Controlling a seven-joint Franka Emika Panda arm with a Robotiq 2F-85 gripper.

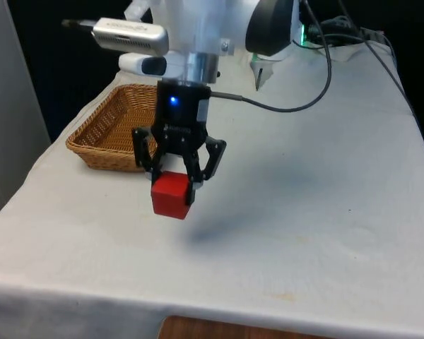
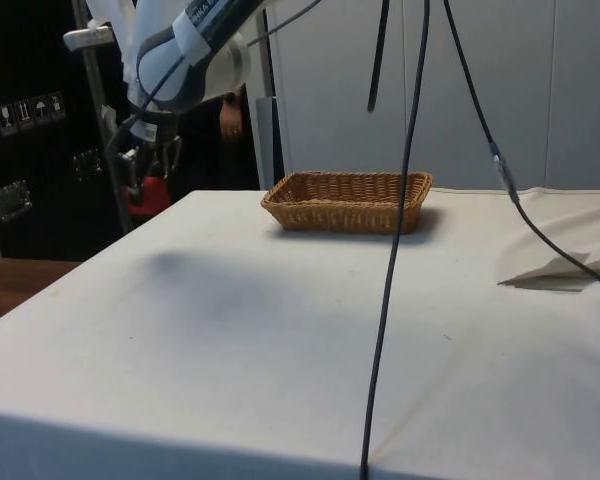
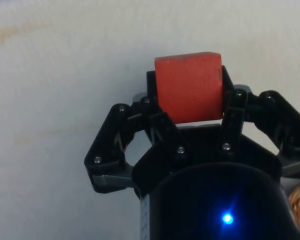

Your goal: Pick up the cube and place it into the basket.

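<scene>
Gripper, black and two-fingered, hangs above the white tablecloth in the front view, clamped on a small red cube that is lifted clear of the cloth. Behind it, toward the front view's left, sits an oblong woven wicker basket.

Side view: the gripper holds the red cube in the air, well apart from the basket.

Wrist view: both fingers press the cube's sides.
</scene>
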